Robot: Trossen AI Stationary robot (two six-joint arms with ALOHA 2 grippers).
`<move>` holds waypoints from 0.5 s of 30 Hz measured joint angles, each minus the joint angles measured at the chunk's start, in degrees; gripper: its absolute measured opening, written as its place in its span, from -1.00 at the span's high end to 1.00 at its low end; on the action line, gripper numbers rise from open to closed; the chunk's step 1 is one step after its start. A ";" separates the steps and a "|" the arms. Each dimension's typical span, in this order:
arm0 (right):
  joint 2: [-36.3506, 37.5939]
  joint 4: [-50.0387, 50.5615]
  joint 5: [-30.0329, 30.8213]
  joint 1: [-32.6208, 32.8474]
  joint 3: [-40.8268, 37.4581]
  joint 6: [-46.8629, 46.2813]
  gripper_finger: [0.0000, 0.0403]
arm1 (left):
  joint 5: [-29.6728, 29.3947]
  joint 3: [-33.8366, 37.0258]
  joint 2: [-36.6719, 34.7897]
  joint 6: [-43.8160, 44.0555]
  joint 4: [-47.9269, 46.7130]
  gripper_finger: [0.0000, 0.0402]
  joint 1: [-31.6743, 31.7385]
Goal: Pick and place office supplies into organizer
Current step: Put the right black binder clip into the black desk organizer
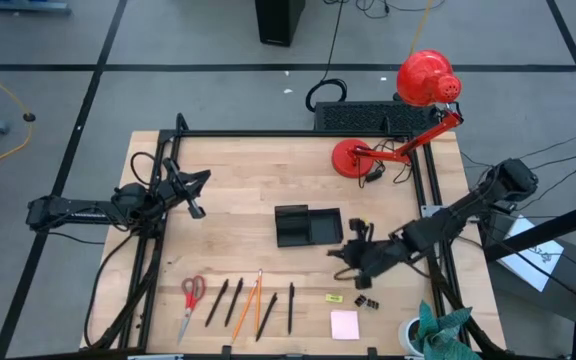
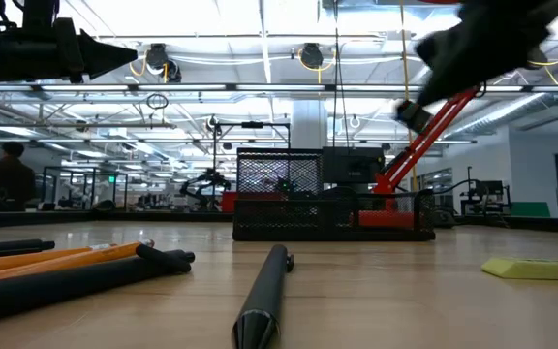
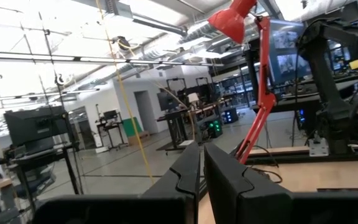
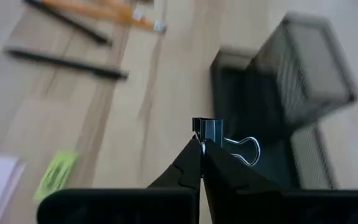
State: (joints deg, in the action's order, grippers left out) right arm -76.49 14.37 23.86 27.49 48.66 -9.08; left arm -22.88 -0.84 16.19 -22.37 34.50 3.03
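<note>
The black mesh organizer [image 1: 306,225] stands mid-table, also in the low view [image 2: 332,208]. Along the near edge lie red-handled scissors [image 1: 190,298], black pens [image 1: 290,306], orange pencils [image 1: 249,302], a yellow-green piece [image 1: 334,297], small black clips [image 1: 368,300] and a pink sticky pad [image 1: 345,324]. My right gripper [image 1: 348,254] hovers beside the organizer's right end, shut on a black binder clip [image 4: 207,131]. My left gripper [image 1: 195,203] waits shut at the table's left, raised [image 3: 201,155]. My right gripper [image 4: 201,144] pinches the binder clip by one wire handle between the two fingertips. The other wire loop handle [image 4: 246,151] sticks out sideways. The fingers slant down from the table's right. The clip is clear of the table, next to the organizer [image 4: 284,81].
A red desk lamp [image 1: 426,80] with its round base [image 1: 351,158] stands at the far right, beside a black slab [image 1: 363,117]. A dark frame rail [image 1: 298,133] borders the table. A green plant in a pot [image 1: 438,332] sits at the near right corner.
</note>
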 joint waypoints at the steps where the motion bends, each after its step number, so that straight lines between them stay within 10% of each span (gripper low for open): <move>1: -0.22 -1.85 0.03 -1.06 0.00 2.14 1.00 | -0.43 0.00 0.00 0.00 0.00 0.85 -0.01; 15: -16.46 -28.95 -0.16 -11.21 0.00 24.39 1.00 | -1.78 0.00 0.00 -1.95 -0.02 0.85 0.00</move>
State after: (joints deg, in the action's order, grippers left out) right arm -92.95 -14.58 23.71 16.28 48.66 15.31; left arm -24.67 -0.84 16.19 -24.32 34.48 3.03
